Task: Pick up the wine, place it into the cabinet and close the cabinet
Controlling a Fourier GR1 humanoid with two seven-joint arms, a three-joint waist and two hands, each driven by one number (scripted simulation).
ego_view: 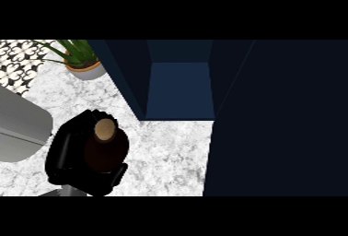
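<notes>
You have the left hand point(61, 154) curled round the wine point(105, 147), cork end up, at lower left over the marble table point(170, 152). The bottle sits short and left of the open cabinet point(180, 90). Potted plant point(81, 62) stands at upper left.

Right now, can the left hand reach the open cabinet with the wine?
Probably yes: the left hand holds the wine, the cabinet stands open, and only counter lies between them.
</notes>
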